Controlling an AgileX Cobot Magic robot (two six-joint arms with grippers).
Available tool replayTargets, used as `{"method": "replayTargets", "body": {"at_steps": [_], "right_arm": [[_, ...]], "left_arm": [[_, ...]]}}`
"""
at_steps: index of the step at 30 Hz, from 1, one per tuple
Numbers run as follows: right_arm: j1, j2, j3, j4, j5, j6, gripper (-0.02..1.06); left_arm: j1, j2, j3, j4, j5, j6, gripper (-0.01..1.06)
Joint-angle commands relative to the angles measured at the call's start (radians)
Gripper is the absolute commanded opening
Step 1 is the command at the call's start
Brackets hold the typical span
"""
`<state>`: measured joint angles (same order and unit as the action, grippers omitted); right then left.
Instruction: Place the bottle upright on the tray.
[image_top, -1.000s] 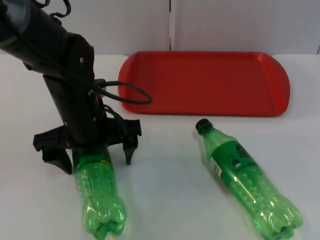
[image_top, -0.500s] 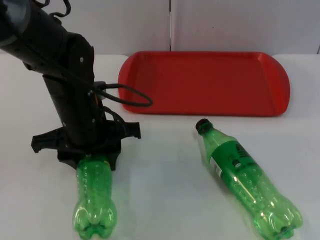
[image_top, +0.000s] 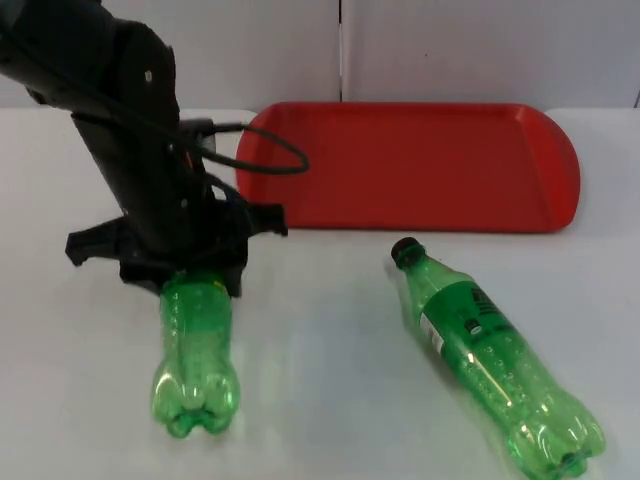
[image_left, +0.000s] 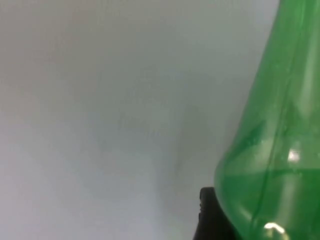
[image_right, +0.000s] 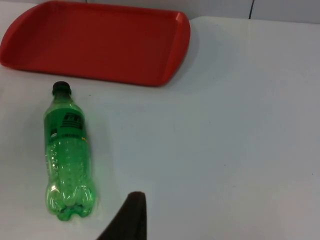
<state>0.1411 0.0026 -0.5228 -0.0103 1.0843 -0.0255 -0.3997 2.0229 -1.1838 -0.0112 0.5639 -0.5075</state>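
My left gripper (image_top: 185, 278) is shut on the neck end of a green plastic bottle (image_top: 196, 360) at the table's left. The bottle's lobed base points toward the front edge. In the left wrist view the same green bottle (image_left: 272, 145) runs beside a black fingertip (image_left: 212, 217). A second green bottle (image_top: 490, 355) with a black cap and a label lies on its side at the front right, its cap toward the red tray (image_top: 410, 165) at the back. The right wrist view shows that lying bottle (image_right: 67, 155), the tray (image_right: 95, 42) and one black fingertip (image_right: 127, 217).
The white table (image_top: 320, 330) lies open between the two bottles. A grey partition wall (image_top: 450, 50) stands right behind the tray. The left arm (image_top: 130, 150) rises over the table's left part.
The left gripper's fingers, spread around the bottle a second ago, have shut on it. Arm and bottle have since risen a little.
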Motion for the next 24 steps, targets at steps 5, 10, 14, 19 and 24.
{"method": "replayTargets", "body": {"at_steps": [5, 10, 14, 19, 24], "right_arm": [[-0.006, -0.003, 0.006, -0.002, -0.008, -0.012, 1.05], [-0.006, -0.003, 0.006, -0.002, -0.008, -0.012, 1.05], [-0.006, -0.003, 0.006, -0.002, -0.008, -0.012, 1.05], [-0.006, -0.003, 0.006, -0.002, -0.008, -0.012, 1.05], [-0.006, -0.003, 0.006, -0.002, -0.008, -0.012, 1.05]], "left_arm": [[0.001, -0.129, -0.002, -0.013, -0.139, 0.046, 0.00], [0.001, -0.259, -0.002, -0.013, -0.343, 0.097, 0.00], [0.001, -0.321, -0.002, 0.003, -0.477, 0.111, 0.00], [0.001, -0.374, -0.002, 0.097, -0.643, 0.111, 0.00], [0.001, -0.378, -0.002, 0.250, -0.828, 0.111, 0.00]]}}
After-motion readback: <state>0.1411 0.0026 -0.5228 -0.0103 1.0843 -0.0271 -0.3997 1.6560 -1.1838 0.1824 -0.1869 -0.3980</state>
